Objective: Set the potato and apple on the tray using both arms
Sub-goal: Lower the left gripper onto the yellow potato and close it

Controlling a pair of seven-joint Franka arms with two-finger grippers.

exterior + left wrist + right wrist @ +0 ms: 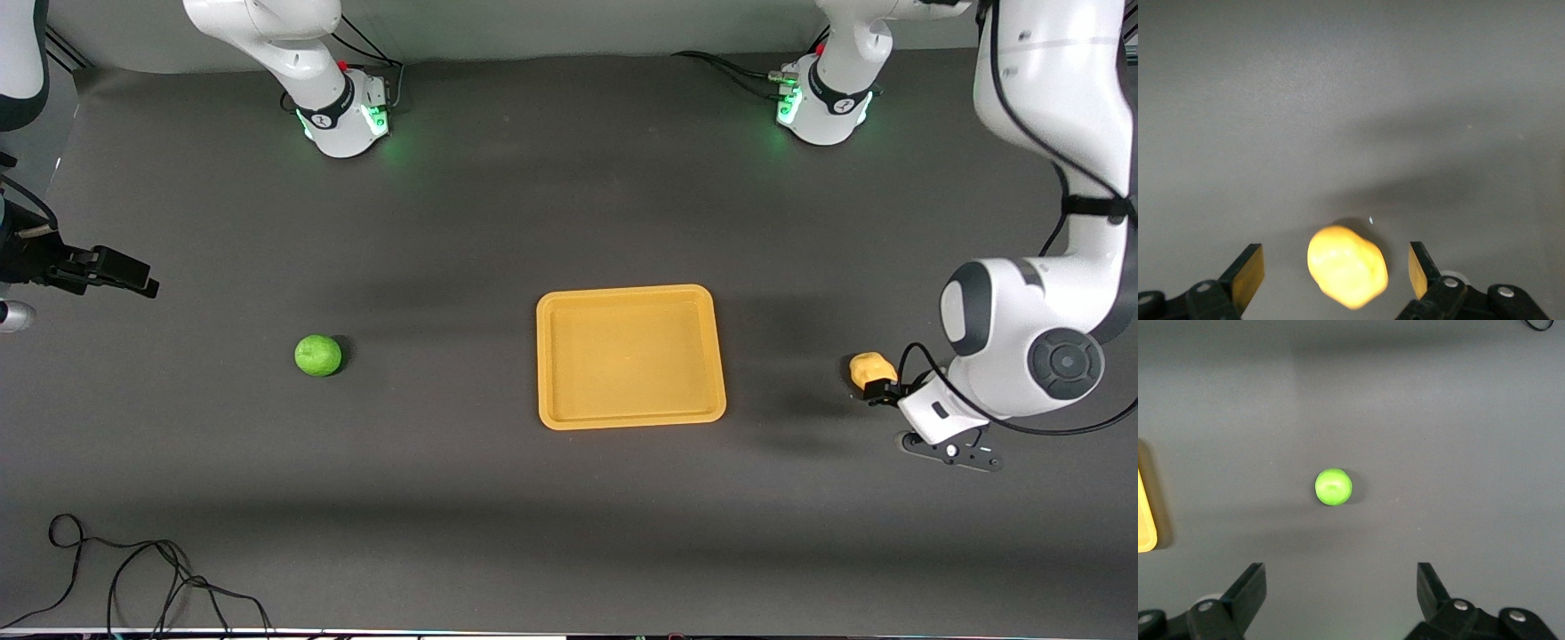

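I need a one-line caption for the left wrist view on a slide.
Left pincer, open, well above the yellow potato lying on the grey table.

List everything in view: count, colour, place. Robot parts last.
apple: 1, bright green, on the table toward the right arm's end, apart from the tray
tray: 1, yellow-orange, flat on the table's middle, nothing in it
potato: 1, yellow-orange, on the table toward the left arm's end, beside the tray
cable: 1, black, looped on the table near the front camera at the right arm's end
table: 1, dark grey
left gripper: 1, black, well above the potato, open, not touching it
right gripper: 1, black, open, up in the air above the table near the apple
arm bases: 2, white, lit green, along the table's edge farthest from the front camera
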